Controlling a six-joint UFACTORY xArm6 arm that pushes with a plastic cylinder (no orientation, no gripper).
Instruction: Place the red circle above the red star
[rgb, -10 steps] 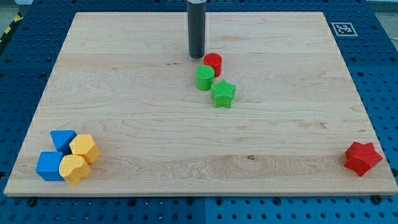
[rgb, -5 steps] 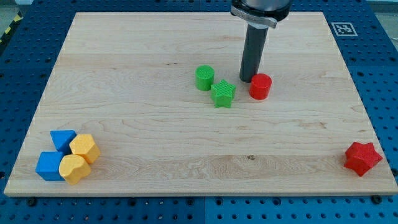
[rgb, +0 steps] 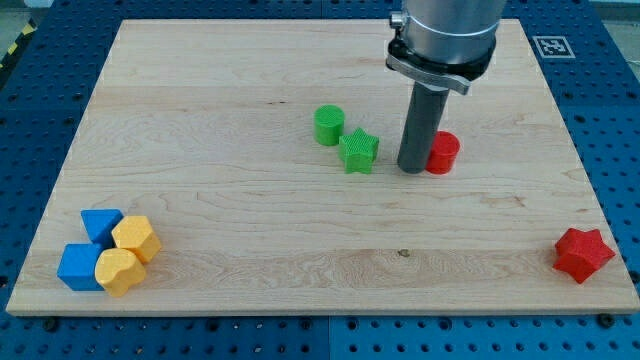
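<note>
Tip (rgb: 412, 168) is pressing against the red circle (rgb: 444, 153) on its left side, holding nothing. Circle is sitting well up and left of the red star (rgb: 583, 253), right of the green star (rgb: 358, 151). Risk: off-centre contact is likely letting the circle slip sideways

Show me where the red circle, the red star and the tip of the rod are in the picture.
red circle (rgb: 445, 153): camera view, on its visible right side, beside the rod.
red star (rgb: 583, 253): camera view, on its middle, near the view's bottom right.
my tip (rgb: 413, 169): camera view, at the rod's very end, against the circle's left.
</note>
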